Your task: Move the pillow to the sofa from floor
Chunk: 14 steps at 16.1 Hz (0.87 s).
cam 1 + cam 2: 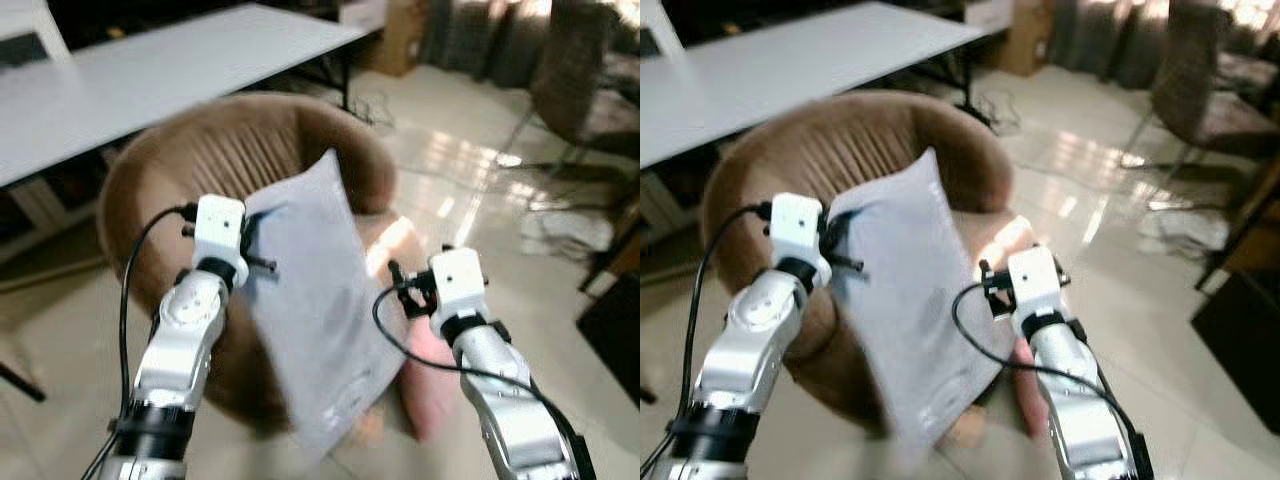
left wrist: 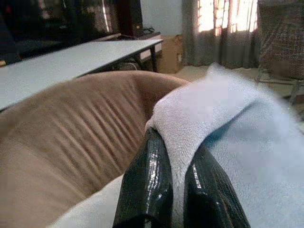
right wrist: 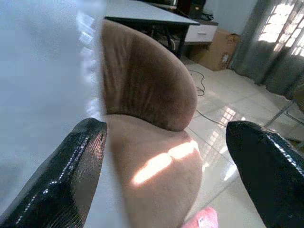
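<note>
Grey pillow [image 1: 318, 300] hangs in the air, tilted, in front of the brown sofa [image 1: 215, 165], clear of the floor [image 1: 470, 190]. Left gripper [image 2: 176, 183] pinches its upper corner, fingers clamped on a fold of fabric, so the weight dangles from that one hold. Right gripper [image 3: 168, 171] sits just beside the pillow's other edge with fingers spread wide, likely to steady it. A white bench [image 1: 150, 70] stands behind the sofa.
</note>
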### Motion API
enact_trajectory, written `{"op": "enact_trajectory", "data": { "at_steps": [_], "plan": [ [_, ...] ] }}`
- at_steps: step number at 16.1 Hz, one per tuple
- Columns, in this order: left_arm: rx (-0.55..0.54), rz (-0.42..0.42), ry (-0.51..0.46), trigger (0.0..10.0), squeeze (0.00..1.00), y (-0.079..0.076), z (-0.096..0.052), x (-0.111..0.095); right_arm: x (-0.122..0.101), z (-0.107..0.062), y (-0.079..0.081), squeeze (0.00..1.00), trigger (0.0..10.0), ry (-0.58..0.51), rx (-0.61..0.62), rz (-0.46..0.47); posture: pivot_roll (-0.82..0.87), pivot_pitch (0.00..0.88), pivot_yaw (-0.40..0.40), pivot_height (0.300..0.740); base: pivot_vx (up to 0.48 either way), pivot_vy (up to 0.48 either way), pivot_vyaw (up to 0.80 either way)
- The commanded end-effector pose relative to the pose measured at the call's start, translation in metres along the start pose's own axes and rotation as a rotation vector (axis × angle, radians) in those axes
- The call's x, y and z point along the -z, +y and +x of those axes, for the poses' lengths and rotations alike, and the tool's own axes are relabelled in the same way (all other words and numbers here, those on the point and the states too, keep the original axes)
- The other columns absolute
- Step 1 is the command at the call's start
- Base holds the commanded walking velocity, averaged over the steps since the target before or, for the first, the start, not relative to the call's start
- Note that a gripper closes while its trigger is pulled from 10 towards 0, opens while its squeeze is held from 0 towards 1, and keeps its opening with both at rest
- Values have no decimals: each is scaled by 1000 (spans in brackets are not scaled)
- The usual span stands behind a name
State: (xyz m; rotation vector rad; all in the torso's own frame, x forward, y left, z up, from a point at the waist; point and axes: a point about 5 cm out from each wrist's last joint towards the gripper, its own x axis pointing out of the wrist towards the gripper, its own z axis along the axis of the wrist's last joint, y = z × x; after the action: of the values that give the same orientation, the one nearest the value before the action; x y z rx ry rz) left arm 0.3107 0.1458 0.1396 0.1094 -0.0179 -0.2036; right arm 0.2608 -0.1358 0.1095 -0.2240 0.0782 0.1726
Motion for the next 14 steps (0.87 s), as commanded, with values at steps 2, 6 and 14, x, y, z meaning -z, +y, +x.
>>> {"op": "enact_trajectory", "data": {
  "at_steps": [2, 6, 14],
  "plan": [
    [36, 17, -68, 10000, 0, -7, 8, -15, 7, -1, -12, 0, 10000, 33, 59, 22, -56, 0, 56, 740, 366, 0, 0],
    [96, 30, -53, 10000, 0, -16, 22, -10, 9, -4, -12, 0, 10000, 42, 29, 1, -58, 0, 57, 740, 360, 0, 0],
    [36, 26, 66, 10000, 0, -13, 63, 5, 8, -22, -4, 0, 10000, 47, -253, -101, -80, 7, 63, 740, 266, 0, 0]
  ]
}}
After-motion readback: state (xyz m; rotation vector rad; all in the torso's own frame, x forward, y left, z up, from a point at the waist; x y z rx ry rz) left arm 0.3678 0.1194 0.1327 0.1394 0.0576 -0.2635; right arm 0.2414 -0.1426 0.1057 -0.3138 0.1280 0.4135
